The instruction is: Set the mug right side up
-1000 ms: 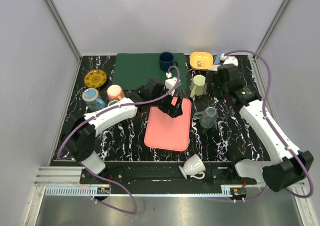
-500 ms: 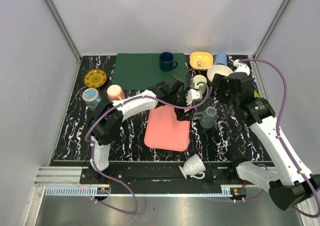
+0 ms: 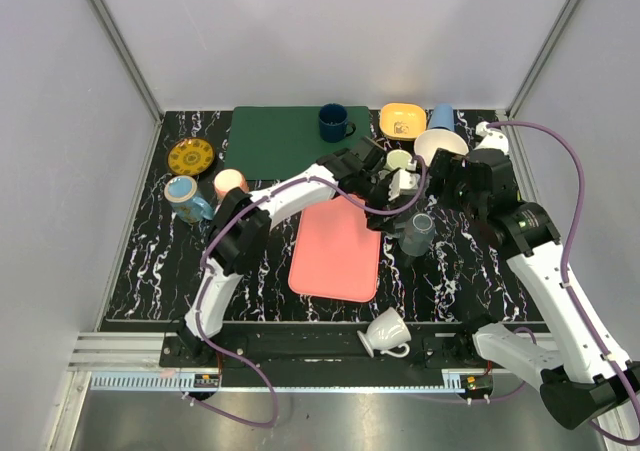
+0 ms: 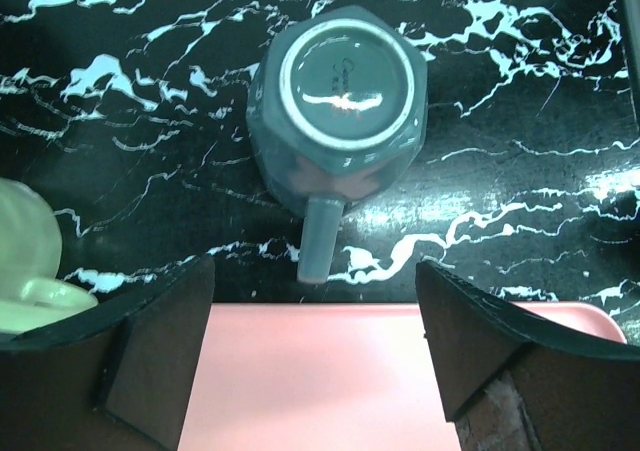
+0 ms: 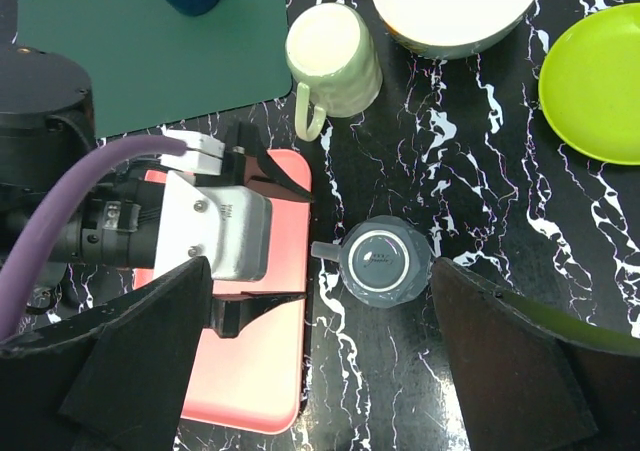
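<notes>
Over the last second the left arm has swung off the pink mat (image 3: 337,248) and reached right, so the left gripper (image 4: 315,271) now hangs over the grey mug (image 4: 340,101). Its jaws are spread wide with nothing between them. The right gripper (image 5: 320,271) has drawn back from the pale green mug (image 5: 333,59) and looks down from higher up, jaws also wide apart and empty. That retreat has uncovered the white bowl (image 5: 455,6) and the blue cup (image 3: 441,117) behind it.

This looks like the left arm lining up its grasp. The mug has not been touched: it stands upside down on the bench (image 4: 520,91), base ring up, just right of the mat, handle pointing at the mat's edge.

The pale green mug stands upside down; the white bowl and the lime plate (image 5: 595,81) look empty. The yellow bowl (image 3: 402,121) shows a small mark inside that I cannot identify. What is in the navy mug (image 3: 333,122) I cannot tell
</notes>
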